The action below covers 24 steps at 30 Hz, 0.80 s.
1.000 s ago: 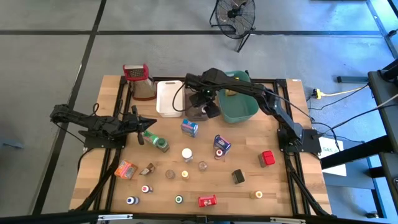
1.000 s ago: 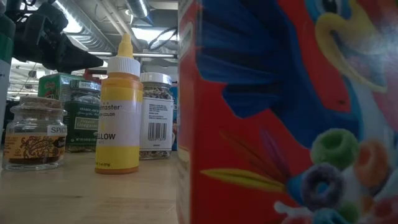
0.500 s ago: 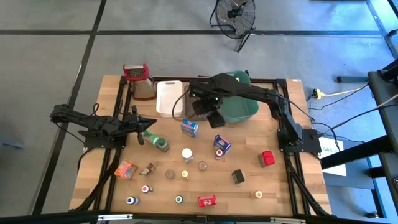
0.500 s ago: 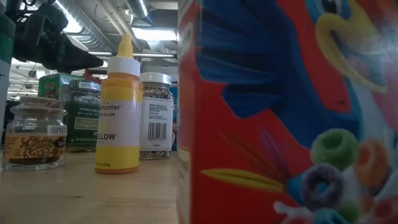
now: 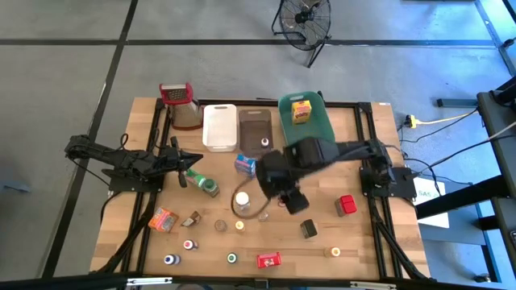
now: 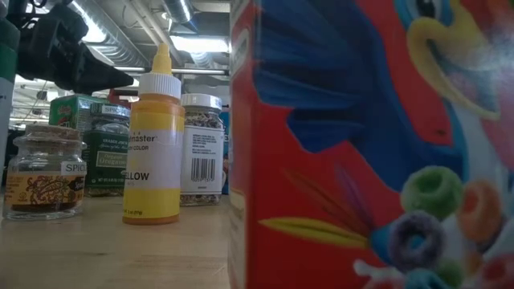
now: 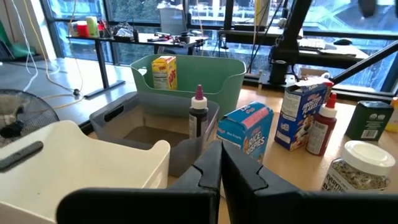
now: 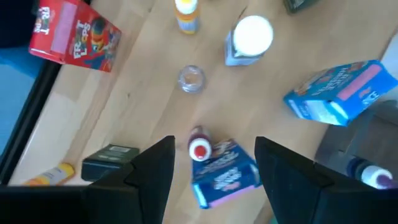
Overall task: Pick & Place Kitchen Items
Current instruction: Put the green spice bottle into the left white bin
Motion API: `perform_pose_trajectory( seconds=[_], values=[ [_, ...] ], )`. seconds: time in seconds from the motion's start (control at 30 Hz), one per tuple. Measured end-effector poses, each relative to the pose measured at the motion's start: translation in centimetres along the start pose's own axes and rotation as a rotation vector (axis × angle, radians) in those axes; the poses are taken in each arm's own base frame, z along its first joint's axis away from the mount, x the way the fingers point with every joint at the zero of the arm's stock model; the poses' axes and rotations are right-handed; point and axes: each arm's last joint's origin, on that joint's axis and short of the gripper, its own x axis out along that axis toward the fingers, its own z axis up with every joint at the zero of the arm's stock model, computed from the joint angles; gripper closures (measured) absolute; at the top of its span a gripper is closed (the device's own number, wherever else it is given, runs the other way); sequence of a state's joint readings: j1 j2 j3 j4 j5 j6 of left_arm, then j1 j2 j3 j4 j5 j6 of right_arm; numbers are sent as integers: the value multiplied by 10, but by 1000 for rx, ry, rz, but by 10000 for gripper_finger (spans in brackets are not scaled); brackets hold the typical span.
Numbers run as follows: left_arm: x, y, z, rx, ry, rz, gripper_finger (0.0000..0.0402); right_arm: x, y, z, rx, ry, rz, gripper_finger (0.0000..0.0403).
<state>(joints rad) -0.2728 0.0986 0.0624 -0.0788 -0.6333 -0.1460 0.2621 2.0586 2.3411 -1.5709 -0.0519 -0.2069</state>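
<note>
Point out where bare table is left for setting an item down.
Bare wood lies between the teal bin and the red box, and left of the orange packet. The middle, around the white-capped jar, is crowded.

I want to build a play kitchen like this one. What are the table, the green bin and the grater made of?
The table looks like pale wood planks with a matte finish; grain lines and seams show. The green bin looks like smooth moulded plastic, with rounded corners and a soft sheen. The grater looks like shiny steel, grey and reflective, with a red handle that is probably plastic.
</note>
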Motion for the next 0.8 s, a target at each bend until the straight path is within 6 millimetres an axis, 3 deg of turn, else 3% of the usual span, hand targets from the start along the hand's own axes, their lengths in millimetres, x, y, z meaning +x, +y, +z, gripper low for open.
perform_pose_trajectory(
  seconds=[0.33, 0.6, 0.8],
  values=[
    [0, 0, 0, -28, -2, 11, 398, 30, 80, 2, 153, 100, -282, 178],
    [0, -1, 0, -46, 4, -27, 398, 16, 129, -4, 139, -40, -559, 178],
    [0, -2, 0, 85, 0, -71, 398, 11, 145, -7, 133, -91, -610, 178]
  ],
)
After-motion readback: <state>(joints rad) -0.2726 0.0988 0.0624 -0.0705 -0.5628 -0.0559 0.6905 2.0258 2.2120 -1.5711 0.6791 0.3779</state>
